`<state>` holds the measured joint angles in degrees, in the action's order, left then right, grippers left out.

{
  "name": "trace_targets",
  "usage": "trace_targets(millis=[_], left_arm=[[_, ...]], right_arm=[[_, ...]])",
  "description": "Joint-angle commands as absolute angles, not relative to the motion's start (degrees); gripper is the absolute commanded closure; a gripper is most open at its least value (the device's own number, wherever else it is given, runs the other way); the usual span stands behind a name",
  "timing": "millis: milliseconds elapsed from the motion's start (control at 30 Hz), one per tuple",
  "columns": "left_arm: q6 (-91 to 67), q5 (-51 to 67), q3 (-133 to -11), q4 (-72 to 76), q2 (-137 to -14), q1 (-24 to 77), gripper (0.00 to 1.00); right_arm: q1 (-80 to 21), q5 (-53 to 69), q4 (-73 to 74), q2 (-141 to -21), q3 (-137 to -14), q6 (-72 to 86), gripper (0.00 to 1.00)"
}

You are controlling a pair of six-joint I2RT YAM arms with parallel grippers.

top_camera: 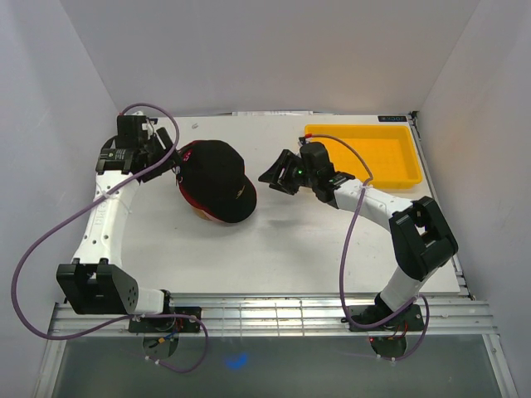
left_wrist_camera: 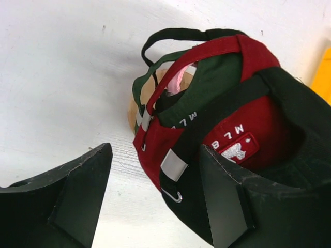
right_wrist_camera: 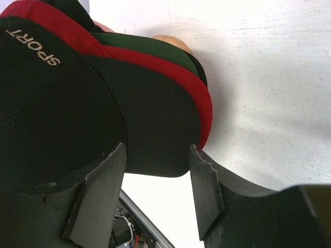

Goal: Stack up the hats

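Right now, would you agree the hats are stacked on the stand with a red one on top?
Not quite: the top hat is black, as the top external view shows; the red hat lies beneath it. They are stacked on the stand.

My overhead feed is bright and evenly lit from above. The counter (top_camera: 274,249) washes near-white, with a soft shadow under the right arm (top_camera: 365,195) near its middle. On both wrist feeds the white surface blows out, and the black cap (right_wrist_camera: 51,129) swallows detail.

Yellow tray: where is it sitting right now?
Top external view: the yellow tray sits in the far right corner of the table, just beyond the right gripper, with the stacked hats further left.
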<state>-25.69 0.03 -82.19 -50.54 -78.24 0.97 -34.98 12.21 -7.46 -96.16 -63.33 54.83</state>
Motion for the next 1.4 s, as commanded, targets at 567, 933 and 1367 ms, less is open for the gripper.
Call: trace_targets(millis=[567,933,1367], left_arm=[[-27.0,-10.0,-80.6,-49.4,-80.9,1.1,0.3],[-28.1,-10.4,-80.5,-48.7,-83.6,1.0,0.31],[-28.7,-10.7,-77.0,-47.4,-83.8,1.1,0.32]], right_arm=[[-37.0,14.0,-13.3,-97.3,-60.3,55.2,0.43],[-37.8,14.2,-15.0,-97.6,-57.7,55.3,0.43],[-38.7,14.8,-16.3,-98.4,-56.6,55.1,0.43]])
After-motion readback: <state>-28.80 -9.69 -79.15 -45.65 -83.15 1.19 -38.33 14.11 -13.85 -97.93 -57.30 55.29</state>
